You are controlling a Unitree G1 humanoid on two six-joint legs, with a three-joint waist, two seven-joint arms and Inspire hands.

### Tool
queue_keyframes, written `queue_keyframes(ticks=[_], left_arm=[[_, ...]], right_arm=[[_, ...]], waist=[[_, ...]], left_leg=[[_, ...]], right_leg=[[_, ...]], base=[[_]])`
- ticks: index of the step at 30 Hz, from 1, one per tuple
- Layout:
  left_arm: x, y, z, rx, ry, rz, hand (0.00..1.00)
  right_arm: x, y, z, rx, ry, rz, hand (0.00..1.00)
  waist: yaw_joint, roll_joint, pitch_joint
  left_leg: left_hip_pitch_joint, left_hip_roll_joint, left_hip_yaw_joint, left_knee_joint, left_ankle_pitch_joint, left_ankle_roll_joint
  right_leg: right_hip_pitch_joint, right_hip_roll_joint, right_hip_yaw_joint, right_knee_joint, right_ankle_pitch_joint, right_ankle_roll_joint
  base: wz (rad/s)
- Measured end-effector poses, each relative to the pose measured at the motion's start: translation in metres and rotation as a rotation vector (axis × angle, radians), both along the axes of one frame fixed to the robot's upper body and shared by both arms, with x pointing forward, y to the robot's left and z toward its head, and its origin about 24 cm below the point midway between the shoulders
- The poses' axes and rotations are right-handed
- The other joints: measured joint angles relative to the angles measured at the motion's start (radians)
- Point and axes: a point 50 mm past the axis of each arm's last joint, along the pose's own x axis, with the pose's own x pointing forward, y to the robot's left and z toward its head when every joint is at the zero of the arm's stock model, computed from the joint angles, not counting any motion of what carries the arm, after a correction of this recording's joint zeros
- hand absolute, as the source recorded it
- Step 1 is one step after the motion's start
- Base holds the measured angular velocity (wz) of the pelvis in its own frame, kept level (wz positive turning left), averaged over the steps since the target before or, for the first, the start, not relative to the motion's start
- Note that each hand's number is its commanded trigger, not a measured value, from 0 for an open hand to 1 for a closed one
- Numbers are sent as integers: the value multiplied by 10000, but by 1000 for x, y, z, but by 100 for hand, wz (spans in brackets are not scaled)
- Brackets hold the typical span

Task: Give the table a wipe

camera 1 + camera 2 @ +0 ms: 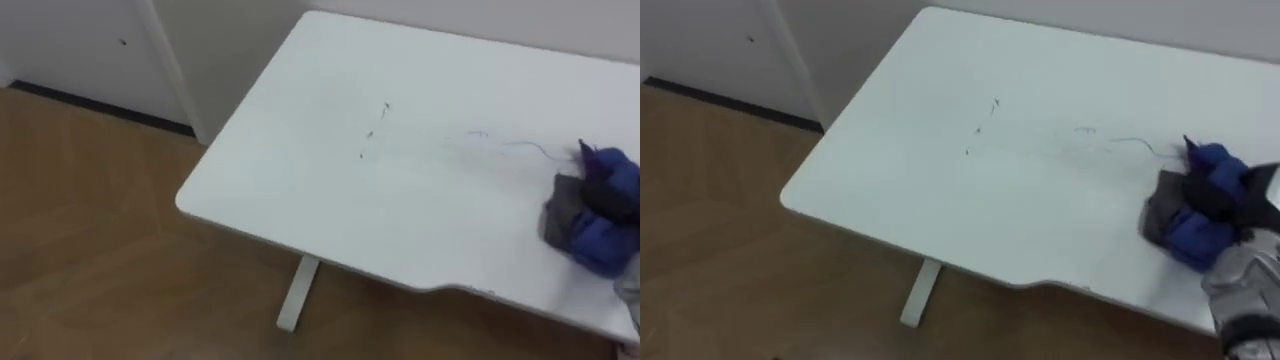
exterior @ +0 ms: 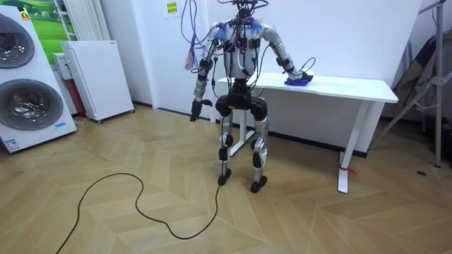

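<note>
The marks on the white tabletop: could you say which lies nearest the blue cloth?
The thin purplish line, running up to the blue-grey cloth; the small dark specks sit farther left.

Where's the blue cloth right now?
The blue cloth lies on the white table, at the right of the eye views, bunched in the right hand, just right of the pen marks.
</note>
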Motion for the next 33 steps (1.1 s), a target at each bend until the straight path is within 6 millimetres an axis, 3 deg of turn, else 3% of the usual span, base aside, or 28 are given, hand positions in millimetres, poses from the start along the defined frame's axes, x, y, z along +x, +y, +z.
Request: queue_keyframes(ticks=[1, 2, 5, 10, 13, 17, 20, 22, 23, 26, 28, 30, 33], left_arm=[[4, -3, -1, -48, 44, -188, 0], [7, -6, -2, -94, 30, -337, 0], [12, -15, -3, -318, -17, -573, 0], [2, -14, -5, -446, 288, -42, 0], [1, -14, -5, -564, 332, 326, 0], [1, -13, -5, -524, 279, 392, 0], [2, -7, -3, -368, 172, 543, 0], [-2, 5, 0, 61, 99, 801, 0], [-3, 8, 1, 232, 51, 916, 0], [-5, 12, 2, 343, -21, 1054, 0], [-1, 12, 3, 334, -157, 1019, 0], [6, 11, 3, 321, -337, 933, 0], [20, 7, 5, 307, -652, 828, 0]], right_arm=[[15, 12, 9, -356, -85, 583, 100], [28, 24, 17, -363, -274, 1026, 100], [48, 41, 35, -504, -804, 1671, 100], [56, 40, 51, -767, -1244, 1762, 100], [50, 34, 48, -642, -1321, 1674, 100], [32, 20, 31, -468, -1209, 1272, 100], [1, -4, 10, 119, -1064, 54, 100], [-28, -23, -9, 622, -746, -1070, 100], [-40, -32, -13, 649, -641, -1507, 100], [-62, -43, -22, 763, -531, -2239, 100], [-66, -44, -24, 724, -467, -2309, 100], [-62, -43, -22, 658, -540, -2229, 100], [-47, -38, -12, 345, -652, -1955, 100]], waist=[[244, 20, 8], [254, 85, 36], [477, 204, 73], [709, 183, 87], [549, 89, 92], [154, -122, 26], [-232, -356, -96], [-422, -593, -253], [-473, -631, -282], [-749, -624, -304], [-808, -574, -271], [-762, -521, -244], [-615, -307, -111]], left_leg=[[-174, 0, -23, -2, 37, -12], [-308, 3, -60, -4, 97, -47], [-568, -32, -114, -119, 285, -111], [-841, -7, -160, -252, 427, -261], [-848, -14, -286, -280, 443, -295], [-828, -75, -285, -288, 491, -256], [-695, -113, -116, -393, 560, -143], [-518, -112, 47, -526, 536, -62], [-442, -111, 153, -527, 482, -8], [-270, -161, 197, -531, 412, 71], [-216, -157, 263, -516, 376, 85], [-207, -126, 296, -447, 323, 81], [-223, -1, 425, -406, 284, 43]], right_leg=[[-310, 65, 124, 42, 126, -95], [-480, 76, 129, 119, 128, -119], [-1016, 36, 221, 501, 11, -251], [-1536, 5, 209, 928, -231, -464], [-1512, -27, 49, 980, -322, -492], [-1262, -171, -302, 916, -446, -413], [-856, -221, -449, 607, -523, -284], [-551, -196, -424, 309, -504, -185], [-423, -192, -402, 234, -476, -136], [-62, -227, -426, 90, -442, -39], [-56, -233, -419, 99, -430, -22], [-32, -221, -419, 120, -421, -31], [-55, -98, -277, 91, -312, -98]], base=[[-49], [-27], [9], [3], [18], [34], [53], [20], [0], [1], [-6], [-8], [-22]])
